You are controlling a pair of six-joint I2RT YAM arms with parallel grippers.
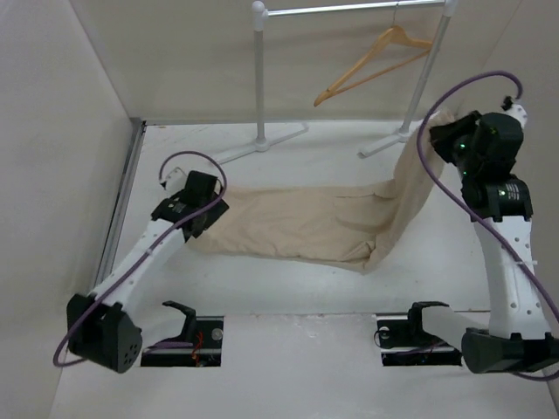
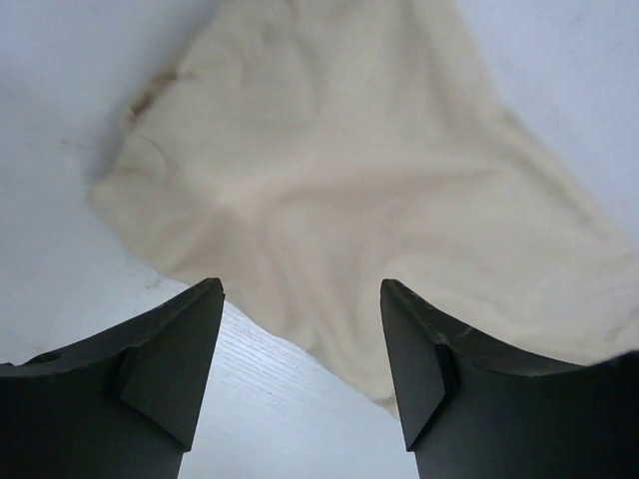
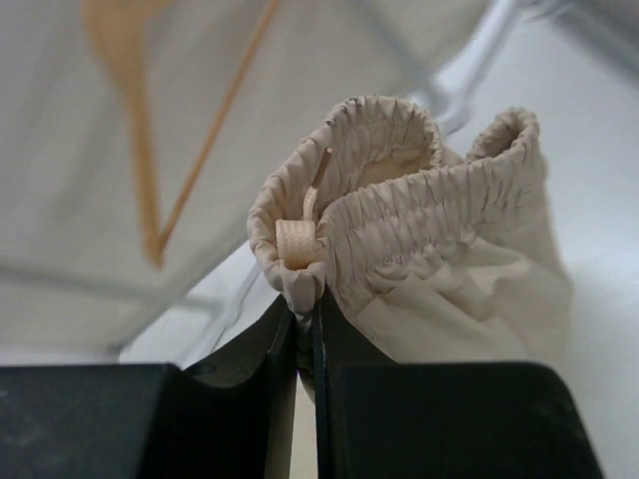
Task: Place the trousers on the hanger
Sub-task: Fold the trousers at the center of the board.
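Right gripper (image 3: 303,307) pinching the trousers (image 3: 439,269) by the waistband, raised near the hanger (image 1: 376,72).

My right fingers are pressed together on the gathered waistband beside the drawstring (image 3: 298,242); the cloth drops from there and trails flat across the table (image 1: 288,349) to the left gripper (image 2: 300,291), which is spread over the far end, holding nothing; the hanger hangs tilted on the rail (image 1: 349,9) just beyond; I'd keep this pinch firm and have the left take the loose end low before lifting anything toward the crossbar.
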